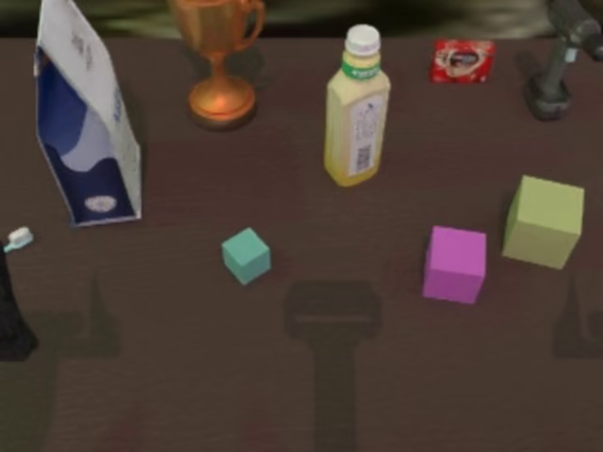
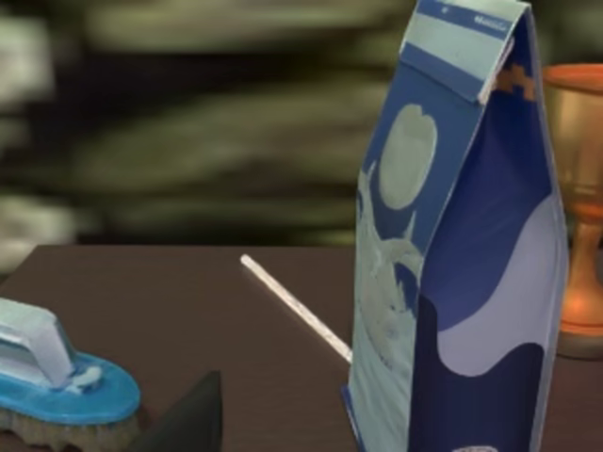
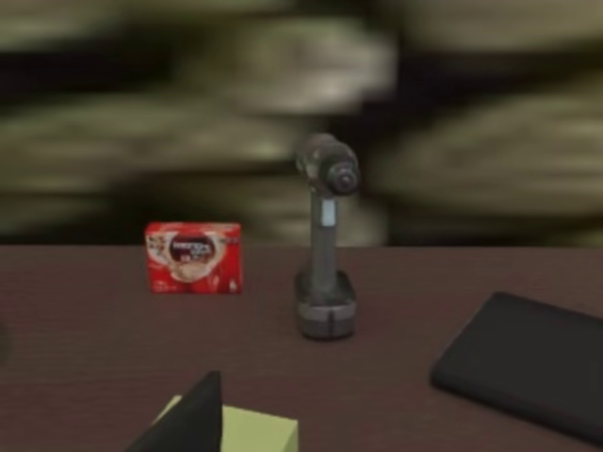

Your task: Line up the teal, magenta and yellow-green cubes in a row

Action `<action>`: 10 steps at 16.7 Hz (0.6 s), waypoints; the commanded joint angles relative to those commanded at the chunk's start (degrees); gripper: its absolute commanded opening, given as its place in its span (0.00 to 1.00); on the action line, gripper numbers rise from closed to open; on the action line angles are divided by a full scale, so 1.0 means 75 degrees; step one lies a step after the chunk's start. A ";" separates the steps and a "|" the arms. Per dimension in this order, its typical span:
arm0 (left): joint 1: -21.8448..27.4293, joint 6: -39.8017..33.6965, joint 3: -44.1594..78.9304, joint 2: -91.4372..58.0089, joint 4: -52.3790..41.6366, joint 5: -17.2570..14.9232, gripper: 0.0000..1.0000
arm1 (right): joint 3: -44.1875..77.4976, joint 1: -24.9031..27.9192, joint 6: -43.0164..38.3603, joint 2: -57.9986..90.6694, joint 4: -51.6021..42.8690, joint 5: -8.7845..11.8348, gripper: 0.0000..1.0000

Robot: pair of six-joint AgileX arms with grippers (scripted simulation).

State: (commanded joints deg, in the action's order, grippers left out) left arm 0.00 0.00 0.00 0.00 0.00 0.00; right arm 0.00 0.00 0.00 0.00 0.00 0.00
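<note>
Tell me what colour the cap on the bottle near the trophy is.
White, above a green neck band on the pale yellow bottle; the top view shows it best.

We can make out no wording anywhere. The blue-and-white carton (image 1: 87, 132) carries small print along its top fold and an oval mark low on its face, both too blurred for us to read. The yellow bottle (image 1: 357, 118) shows a label with a barcode, its digits unreadable. The red packet (image 1: 463, 60) bears a logo we cannot decipher.
</note>
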 joint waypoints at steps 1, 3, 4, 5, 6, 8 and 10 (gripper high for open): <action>0.0000 0.0000 0.0000 0.0000 0.0000 0.0000 1.00 | 0.0000 0.0000 0.0000 0.0000 0.0000 0.0000 1.00; 0.0028 0.0019 0.0076 -0.0076 -0.0053 -0.0005 1.00 | 0.0000 0.0000 0.0000 0.0000 0.0000 0.0000 1.00; 0.0083 0.0057 0.0231 -0.0232 -0.0160 -0.0011 1.00 | 0.0000 0.0000 0.0000 0.0000 0.0000 0.0000 1.00; 0.0160 0.0114 0.0468 -0.0469 -0.0319 -0.0018 1.00 | 0.0000 0.0000 0.0000 0.0000 0.0000 0.0000 1.00; 0.0256 0.0187 0.0785 -0.0787 -0.0527 -0.0023 1.00 | 0.0000 0.0000 0.0000 0.0000 0.0000 0.0000 1.00; 0.0495 0.0374 0.1637 -0.1666 -0.1065 -0.0024 1.00 | 0.0000 0.0000 0.0000 0.0000 0.0000 0.0000 1.00; 0.0782 0.0606 0.2705 -0.2867 -0.1743 -0.0018 1.00 | 0.0000 0.0000 0.0000 0.0000 0.0000 0.0000 1.00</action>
State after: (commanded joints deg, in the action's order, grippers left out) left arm 5.87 4.55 20.29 -21.50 -13.07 -0.13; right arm 0.00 0.00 0.00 0.00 0.00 0.00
